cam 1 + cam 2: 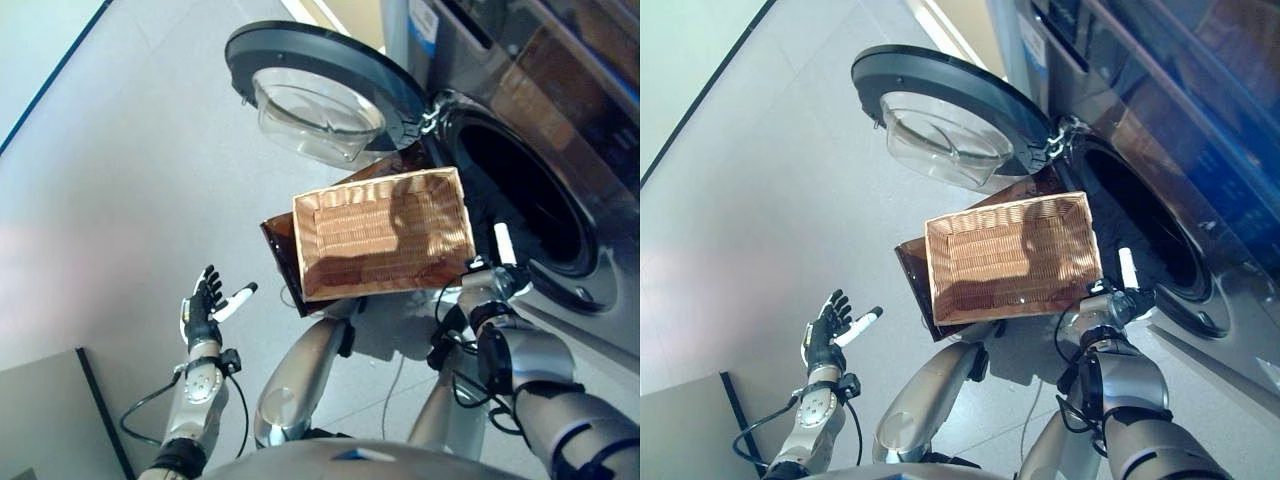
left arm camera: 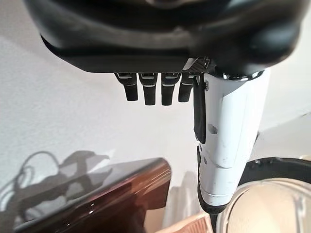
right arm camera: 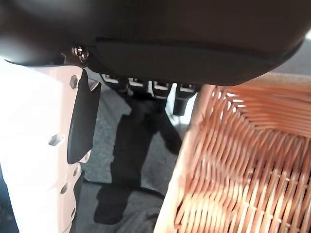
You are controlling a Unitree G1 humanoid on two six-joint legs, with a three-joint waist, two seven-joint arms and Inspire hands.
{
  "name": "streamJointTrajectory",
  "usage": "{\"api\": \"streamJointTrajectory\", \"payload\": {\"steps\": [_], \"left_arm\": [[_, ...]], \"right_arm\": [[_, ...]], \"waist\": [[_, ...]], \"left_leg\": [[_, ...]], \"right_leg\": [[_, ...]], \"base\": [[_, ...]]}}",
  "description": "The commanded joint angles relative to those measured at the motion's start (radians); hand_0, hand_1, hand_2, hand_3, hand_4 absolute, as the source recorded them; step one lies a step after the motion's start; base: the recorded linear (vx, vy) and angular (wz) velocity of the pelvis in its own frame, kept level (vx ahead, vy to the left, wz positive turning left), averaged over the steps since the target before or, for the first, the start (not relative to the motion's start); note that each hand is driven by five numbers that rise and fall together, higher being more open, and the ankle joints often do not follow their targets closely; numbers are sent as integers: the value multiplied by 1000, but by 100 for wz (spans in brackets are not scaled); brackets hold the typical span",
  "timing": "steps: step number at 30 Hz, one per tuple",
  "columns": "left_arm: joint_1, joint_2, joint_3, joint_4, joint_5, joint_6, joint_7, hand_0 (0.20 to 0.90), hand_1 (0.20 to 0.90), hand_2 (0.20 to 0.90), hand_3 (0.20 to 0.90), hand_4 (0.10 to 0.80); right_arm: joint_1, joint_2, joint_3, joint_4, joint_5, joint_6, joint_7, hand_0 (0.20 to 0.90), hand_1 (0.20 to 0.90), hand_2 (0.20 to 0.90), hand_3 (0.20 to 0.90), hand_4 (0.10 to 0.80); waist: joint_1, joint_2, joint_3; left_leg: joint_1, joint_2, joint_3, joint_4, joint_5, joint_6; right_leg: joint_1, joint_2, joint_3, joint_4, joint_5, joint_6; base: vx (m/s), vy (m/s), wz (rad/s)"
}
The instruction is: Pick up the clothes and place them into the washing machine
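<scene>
Left hand [image 1: 204, 305] hangs out over bare floor [image 1: 120, 180], fingers straight and spread, thumb sticking out sideways, nothing in it. Well off to its right is the wicker basket [image 1: 385, 235], sitting on a dark brown stool [image 1: 277, 243] in front of the washer [image 1: 560, 130], whose door [image 1: 320, 85] is swung wide open. Right hand [image 1: 497, 272] is right at the basket's near corner by the drum opening; fingers look short in the wrist view but are open, holding nothing. No clothes visible in the basket; something dark lies in the drum [image 1: 1135, 235], can't tell what.
</scene>
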Motion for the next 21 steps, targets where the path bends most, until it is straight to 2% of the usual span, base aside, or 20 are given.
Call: {"api": "streamJointTrajectory", "payload": {"steps": [1, 7, 8, 9, 10, 11, 12, 13, 21], "left_arm": [[-32, 74, 60, -31, 23, -81, 63, 900, 900, 900, 900, 800], [-24, 84, 62, -45, 28, -76, 51, 900, 900, 900, 900, 800], [-25, 88, 61, -47, 30, -73, 47, 900, 900, 900, 900, 800], [-23, 89, 60, -49, 29, -72, 44, 900, 900, 900, 900, 800], [-19, 92, 62, -58, 27, -70, 39, 900, 900, 900, 900, 800], [-16, 95, 62, -63, 28, -70, 37, 900, 900, 900, 900, 800], [-15, 95, 63, -64, 28, -69, 37, 900, 900, 900, 900, 800], [-16, 102, 69, -63, 24, -70, 38, 900, 900, 900, 900, 800], [-13, 116, 86, -46, 6, -65, 28, 900, 900, 900, 900, 800]], "right_arm": [[-105, -138, 52, -50, -75, -51, 46, 900, 900, 900, 900, 800], [-182, -206, 105, -19, -132, -8, 49, 900, 900, 900, 900, 800], [-200, -219, 115, -9, -135, -1, 48, 826, 826, 826, 826, 747], [-213, -224, 123, -11, -135, 3, 55, 716, 716, 716, 716, 669], [-242, -236, 144, -10, -150, 12, 57, 466, 466, 466, 466, 490], [-256, -239, 154, -11, -152, 14, 60, 313, 313, 313, 313, 380], [-259, -239, 155, -9, -152, 14, 60, 288, 288, 288, 288, 363], [-292, -243, 179, -20, -160, 16, 63, 214, 214, 214, 214, 310], [-396, -240, 250, -54, -185, 23, 79, 200, 200, 200, 200, 300]], "waist": [[46, 33, -54], [67, 19, -71], [72, 17, -73], [76, 14, -76], [80, 7, -79], [82, 4, -81], [82, 4, -81], [85, -3, -85], [89, -25, -88]], "left_leg": [[-83, -26, 4, 67, -57, -56], [-81, -35, -15, 66, -82, -61], [-83, -36, -15, 65, -81, -62], [-83, -35, -17, 64, -80, -62], [-84, -35, -21, 62, -79, -63], [-84, -35, -23, 62, -79, -63], [-85, -35, -23, 62, -79, -63], [-88, -35, -27, 64, -80, -64], [-78, -29, -28, 65, -77, -68]], "right_leg": [[42, -10, 26, -51, 28, 30], [45, -15, 25, -43, 0, 38], [44, -15, 23, -43, 0, 38], [44, -14, 23, -44, -1, 38], [44, -13, 20, -43, -4, 36], [44, -12, 20, -40, -6, 34], [43, -12, 20, -40, -6, 34], [40, -10, 18, -37, -9, 32], [47, -3, 13, -27, -14, 28]], "base": [[44, -4, 26], [82, -13, 13], [0, 0, 0], [32, -19, 1], [30, -24, 3], [0, 0, 0], [0, 0, 0], [0, 0, 0], [0, 0, 0]]}}
